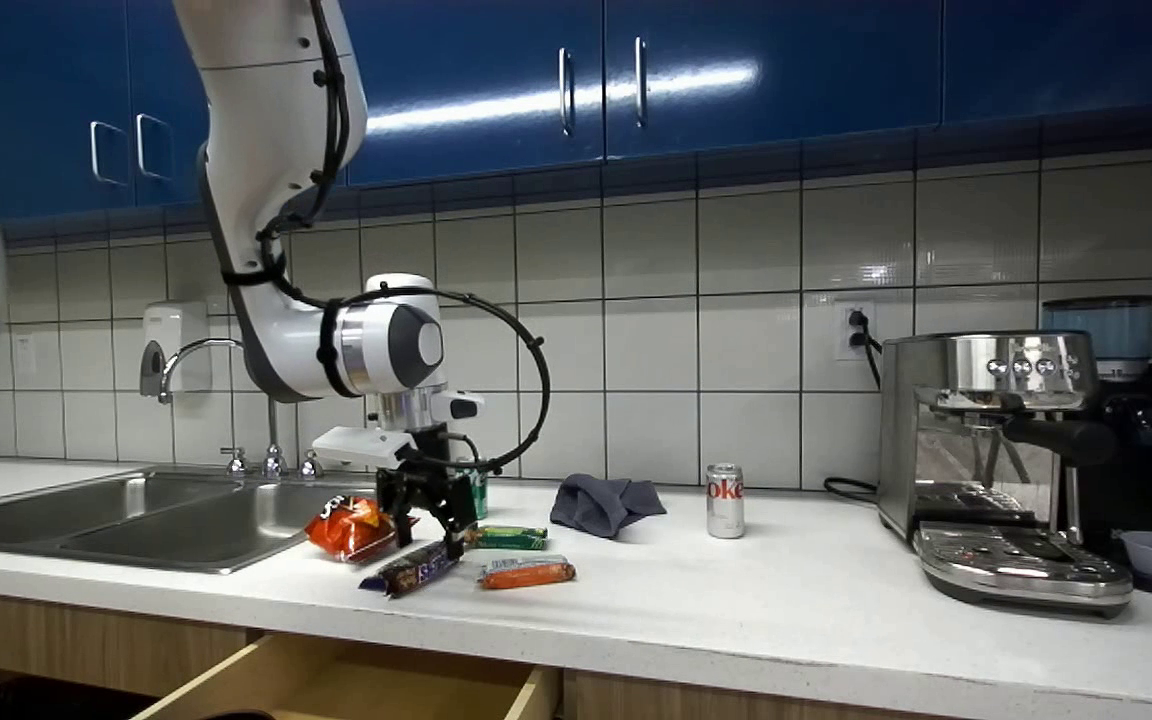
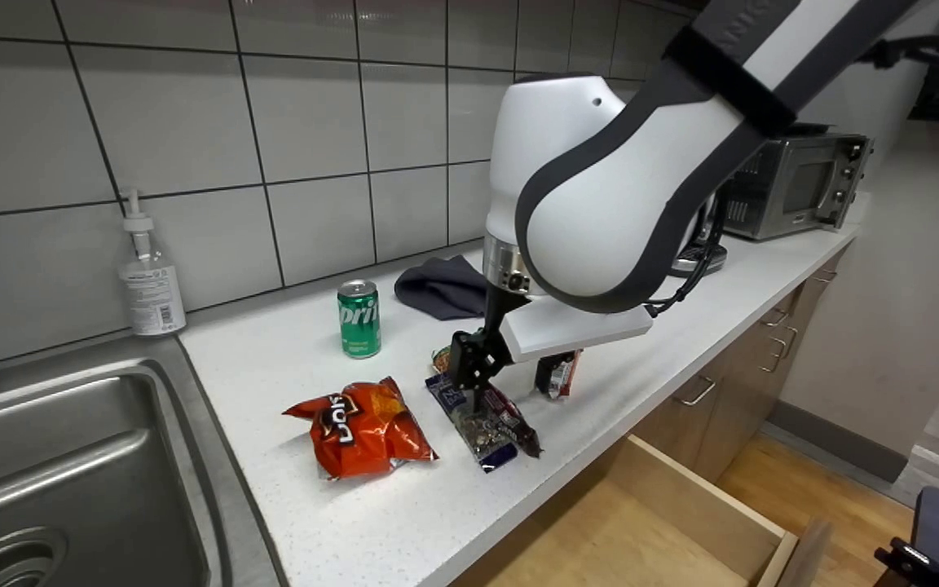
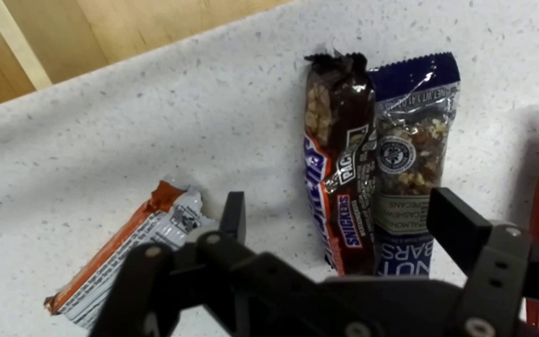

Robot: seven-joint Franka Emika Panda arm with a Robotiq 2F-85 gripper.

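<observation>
My gripper (image 3: 343,217) is open, with a Snickers bar (image 3: 344,164) and a clear-and-blue nut bar (image 3: 410,159) lying side by side between its fingers. The right finger overlaps the nut bar's edge in the wrist view; whether it touches is unclear. The gripper shows low over the counter in both exterior views (image 1: 429,540) (image 2: 476,383). The Snickers bar (image 2: 512,417) and nut bar (image 2: 482,432) touch each other in an exterior view. An orange-and-white bar (image 3: 124,257) lies outside the left finger. A red Doritos bag (image 2: 368,428) lies on the opposite side.
A green-wrapped bar (image 1: 511,538), a Sprite can (image 2: 359,318), a dark cloth (image 1: 601,505) and a Coke can (image 1: 725,505) are on the counter. A sink (image 2: 143,383) adjoins it. An open drawer (image 2: 665,505) juts below the front edge. An espresso machine (image 1: 986,365) stands farther along.
</observation>
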